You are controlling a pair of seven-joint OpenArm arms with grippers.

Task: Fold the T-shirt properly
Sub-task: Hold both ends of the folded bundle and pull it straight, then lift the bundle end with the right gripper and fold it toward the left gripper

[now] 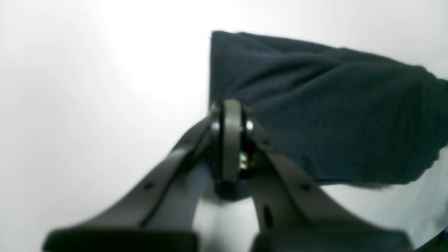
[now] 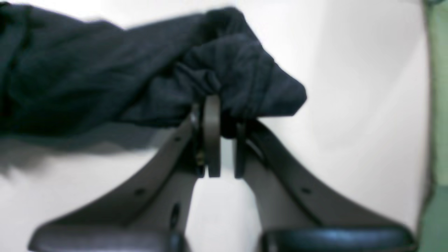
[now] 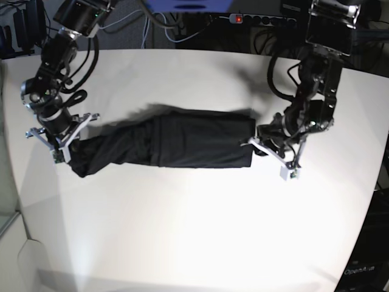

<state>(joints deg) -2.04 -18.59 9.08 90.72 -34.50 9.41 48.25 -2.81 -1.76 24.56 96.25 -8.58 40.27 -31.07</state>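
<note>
The black T-shirt (image 3: 182, 143) lies as a long folded band across the middle of the white table, its left end bunched and narrower. My left gripper (image 3: 258, 145) is at the band's straight right edge. In the left wrist view its jaws (image 1: 231, 108) are pressed together at the edge of the T-shirt (image 1: 315, 105). My right gripper (image 3: 65, 151) is at the bunched left end. In the right wrist view it (image 2: 224, 115) is shut on a gathered wad of the T-shirt (image 2: 87, 77), lifted slightly above its shadow on the table.
The white table (image 3: 194, 231) extends well in front of the shirt. Black cables and a power strip (image 3: 261, 18) run behind the table's far edge. A green surface (image 2: 437, 105) shows beyond the table at the right of the right wrist view.
</note>
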